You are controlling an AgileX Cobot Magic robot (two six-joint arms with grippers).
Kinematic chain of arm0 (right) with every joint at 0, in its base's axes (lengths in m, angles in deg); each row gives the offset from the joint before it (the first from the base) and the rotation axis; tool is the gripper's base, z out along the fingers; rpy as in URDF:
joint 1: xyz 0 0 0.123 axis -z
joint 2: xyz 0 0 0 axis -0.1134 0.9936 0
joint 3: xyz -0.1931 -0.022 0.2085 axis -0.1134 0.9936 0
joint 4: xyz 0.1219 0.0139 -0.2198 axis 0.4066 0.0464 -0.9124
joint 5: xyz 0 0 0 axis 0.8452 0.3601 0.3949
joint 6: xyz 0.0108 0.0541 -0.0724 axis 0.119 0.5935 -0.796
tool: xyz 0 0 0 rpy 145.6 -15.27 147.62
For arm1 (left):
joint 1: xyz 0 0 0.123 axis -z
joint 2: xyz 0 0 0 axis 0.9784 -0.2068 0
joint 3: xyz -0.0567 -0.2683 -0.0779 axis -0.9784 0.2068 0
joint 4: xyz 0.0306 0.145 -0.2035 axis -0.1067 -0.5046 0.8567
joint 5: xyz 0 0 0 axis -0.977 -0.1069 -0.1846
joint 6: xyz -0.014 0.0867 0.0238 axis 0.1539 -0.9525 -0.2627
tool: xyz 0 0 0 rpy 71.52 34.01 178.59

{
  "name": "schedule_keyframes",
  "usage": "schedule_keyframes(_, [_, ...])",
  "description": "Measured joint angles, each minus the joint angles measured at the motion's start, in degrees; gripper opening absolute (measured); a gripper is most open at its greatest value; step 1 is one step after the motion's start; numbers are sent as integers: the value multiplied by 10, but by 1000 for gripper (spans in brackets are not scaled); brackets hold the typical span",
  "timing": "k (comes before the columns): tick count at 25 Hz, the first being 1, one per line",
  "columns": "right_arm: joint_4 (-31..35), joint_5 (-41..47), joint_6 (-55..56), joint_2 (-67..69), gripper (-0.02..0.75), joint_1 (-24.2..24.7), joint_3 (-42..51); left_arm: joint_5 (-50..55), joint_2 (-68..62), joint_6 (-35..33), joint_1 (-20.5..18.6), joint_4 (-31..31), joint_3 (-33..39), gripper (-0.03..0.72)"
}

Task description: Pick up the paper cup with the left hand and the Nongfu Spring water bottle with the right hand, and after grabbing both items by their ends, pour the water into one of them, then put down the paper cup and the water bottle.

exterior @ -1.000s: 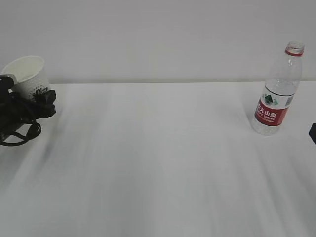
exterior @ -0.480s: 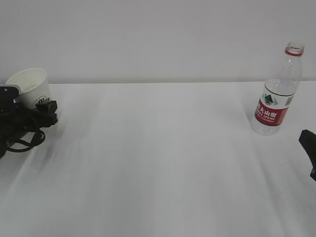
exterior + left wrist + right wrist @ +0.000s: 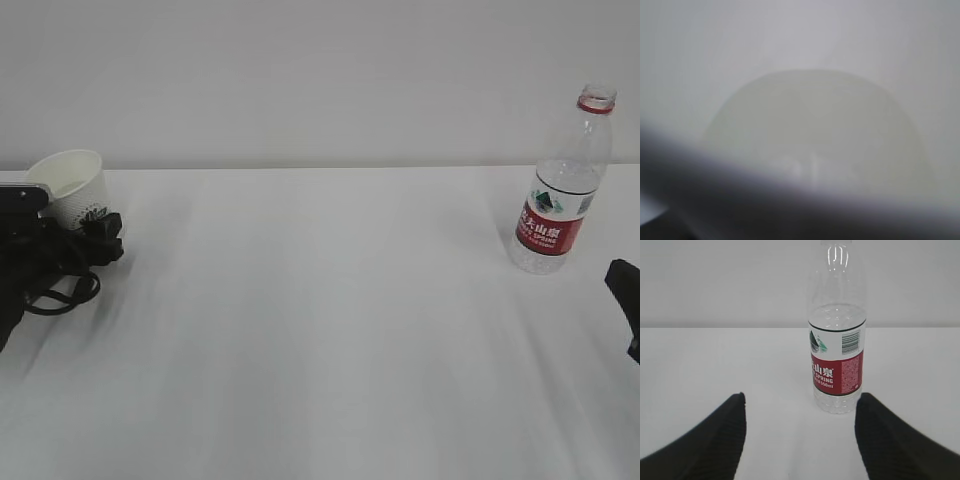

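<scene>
At the far left table edge, the left gripper (image 3: 75, 235) clamps the paper cup (image 3: 72, 186). The right gripper (image 3: 800, 435), fingers spread, faces the Nongfu Spring water bottle (image 3: 562, 190) standing far right; bare table (image 3: 320, 330) lies between.

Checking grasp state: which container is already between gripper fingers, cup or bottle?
The paper cup, far left, sits in the left gripper. The water bottle stands free, ahead of the open right gripper.

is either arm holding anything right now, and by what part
Left gripper holds the paper cup by its lower side. Right gripper is open and empty, short of the water bottle.
</scene>
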Motion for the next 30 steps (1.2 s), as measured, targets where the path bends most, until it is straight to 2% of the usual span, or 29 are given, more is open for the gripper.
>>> schedule_keyframes(9, [0, -1, 0, 0, 515, 0, 0, -26, -12, 0, 0, 0, -1, 516])
schedule_keyframes(15, [1, -1, 0, 0, 515, 0, 0, -23, -15, 0, 0, 0, -2, 644])
schedule_keyframes(17, [2, -1, 0, 0, 515, 0, 0, -23, -16, 0, 0, 0, -2, 663])
schedule_keyframes(30, [2, -3, 0, 0, 515, 0, 0, -22, 42, 0, 0, -1, 96, 675])
